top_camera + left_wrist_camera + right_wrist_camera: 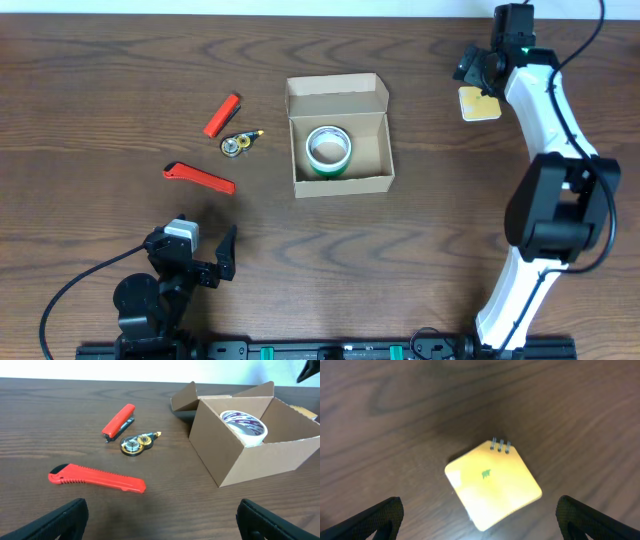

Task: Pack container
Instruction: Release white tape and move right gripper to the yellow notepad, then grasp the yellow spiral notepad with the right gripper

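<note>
The tan cardboard container (340, 183) stands open at mid-table with a green and white tape roll (328, 148) inside; both also show in the left wrist view, the container (235, 462) and the roll (244, 425). A yellow spiral notepad (479, 103) lies at the far right and shows in the middle of the right wrist view (492, 485). My right gripper (474, 70) is open, hovering just above the notepad. My left gripper (205, 260) is open and empty near the front edge.
Left of the container lie a red stapler (222, 115), a gold tape dispenser (238, 143) and a red box cutter (199, 178); they also show in the left wrist view as the stapler (119, 421), the dispenser (135, 444) and the cutter (96, 478).
</note>
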You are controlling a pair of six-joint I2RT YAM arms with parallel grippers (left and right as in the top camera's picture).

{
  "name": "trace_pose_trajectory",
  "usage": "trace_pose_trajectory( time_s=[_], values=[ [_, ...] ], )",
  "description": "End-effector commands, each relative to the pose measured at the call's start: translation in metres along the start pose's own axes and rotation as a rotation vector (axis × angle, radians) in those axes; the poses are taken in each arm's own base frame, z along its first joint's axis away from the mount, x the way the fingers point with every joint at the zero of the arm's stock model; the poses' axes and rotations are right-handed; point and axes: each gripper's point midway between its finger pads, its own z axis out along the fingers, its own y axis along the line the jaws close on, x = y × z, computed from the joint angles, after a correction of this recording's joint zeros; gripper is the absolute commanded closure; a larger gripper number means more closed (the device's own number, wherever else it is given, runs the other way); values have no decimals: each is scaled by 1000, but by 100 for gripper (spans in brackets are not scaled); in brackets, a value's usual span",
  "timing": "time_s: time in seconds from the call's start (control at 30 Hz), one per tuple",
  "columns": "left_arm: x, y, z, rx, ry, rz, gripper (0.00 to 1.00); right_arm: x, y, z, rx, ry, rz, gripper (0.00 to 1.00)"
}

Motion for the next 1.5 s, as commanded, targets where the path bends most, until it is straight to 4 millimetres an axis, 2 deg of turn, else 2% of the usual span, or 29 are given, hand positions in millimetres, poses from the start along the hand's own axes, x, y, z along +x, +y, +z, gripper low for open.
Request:
trace_pose_trajectory(
  time_s=[0.0,0.3,0.6,1.03,1.47],
  values=[
    [9,-2,3,14,19,-20,5,1,-5,21,26,7,-137,1],
    [9,-2,3,14,19,-20,5,1,-2,51,-33,2,-226,1],
    [9,-2,3,14,19,-20,5,18,-3,77,-51,50,-257,1],
    [9,-2,3,14,19,-20,5,35,-3,92,-62,96,-280,1],
    [9,-2,3,14,19,-20,5,46,-7,93,-53,136,-284,1]
  ],
)
